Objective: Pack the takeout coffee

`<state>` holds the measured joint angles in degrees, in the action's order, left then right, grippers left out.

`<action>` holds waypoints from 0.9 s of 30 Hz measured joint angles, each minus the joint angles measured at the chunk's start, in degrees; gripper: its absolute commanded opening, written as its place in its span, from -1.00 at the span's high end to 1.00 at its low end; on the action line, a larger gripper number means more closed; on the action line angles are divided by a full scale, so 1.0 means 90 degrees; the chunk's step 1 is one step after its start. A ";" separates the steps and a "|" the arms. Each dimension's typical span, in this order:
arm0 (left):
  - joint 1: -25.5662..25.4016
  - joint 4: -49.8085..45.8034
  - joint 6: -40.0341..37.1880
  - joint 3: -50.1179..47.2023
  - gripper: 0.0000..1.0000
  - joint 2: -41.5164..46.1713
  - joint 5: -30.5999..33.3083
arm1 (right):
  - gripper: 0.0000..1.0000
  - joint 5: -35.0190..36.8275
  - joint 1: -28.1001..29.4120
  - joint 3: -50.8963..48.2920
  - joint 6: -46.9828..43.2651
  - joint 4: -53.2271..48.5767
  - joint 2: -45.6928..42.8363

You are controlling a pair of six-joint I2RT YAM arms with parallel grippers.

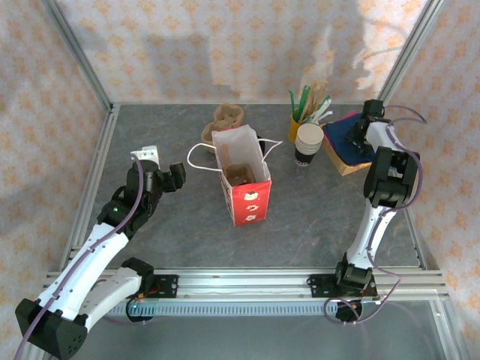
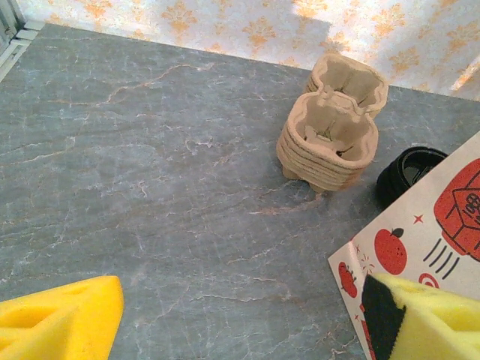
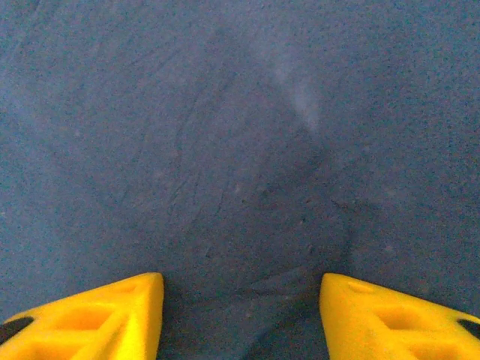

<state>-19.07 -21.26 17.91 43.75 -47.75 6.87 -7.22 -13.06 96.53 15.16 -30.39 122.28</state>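
Observation:
The lidded takeout coffee cup is out of view. A white paper bag (image 1: 241,180) with a red printed front stands open at the table's middle, and a brown cardboard insert (image 1: 238,174) sits inside it. Its printed side (image 2: 427,225) fills the right of the left wrist view. My left gripper (image 1: 177,175) hovers open just left of the bag, with only bare table between its yellow fingertips (image 2: 60,315). My right gripper (image 1: 360,133) is open at the back right, close above a dark blue cloth (image 3: 240,150) with nothing between its fingers (image 3: 97,319).
A stack of lidless white cups (image 1: 308,142) stands right of the bag, beside a yellow cup of stirrers (image 1: 298,120). Stacked cardboard cup carriers (image 2: 334,127) and black lids (image 2: 409,171) lie behind the bag. The blue cloth rests on a brown box (image 1: 346,159).

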 measured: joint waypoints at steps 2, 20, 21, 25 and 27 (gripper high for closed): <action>0.0000 0.0000 0.0000 0.0000 -0.69 -0.0002 0.0000 | 0.13 0.0000 -0.0002 0.0000 -0.0024 -0.0005 0.0005; 0.0000 0.0002 0.0000 0.0000 -0.68 -0.0044 -0.0019 | 0.65 -0.0345 -0.0012 0.0100 -0.0112 -0.0029 0.0000; 0.0000 0.0000 0.0000 0.0000 -0.68 -0.0044 -0.0024 | 0.65 -0.0379 -0.0012 0.0100 -0.0114 -0.0029 0.0000; 0.0000 0.0000 0.0000 0.0000 -0.68 -0.0044 -0.0024 | 0.65 -0.0469 -0.0012 0.0153 -0.0114 -0.0053 -0.0005; 0.0000 0.0000 0.0000 0.0000 -0.68 -0.0044 -0.0024 | 0.66 -0.0510 -0.0012 0.0158 -0.0114 -0.0053 -0.0024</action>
<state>-19.07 -21.26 17.91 43.75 -48.14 6.66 -11.81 -13.17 97.95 14.13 -30.87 122.06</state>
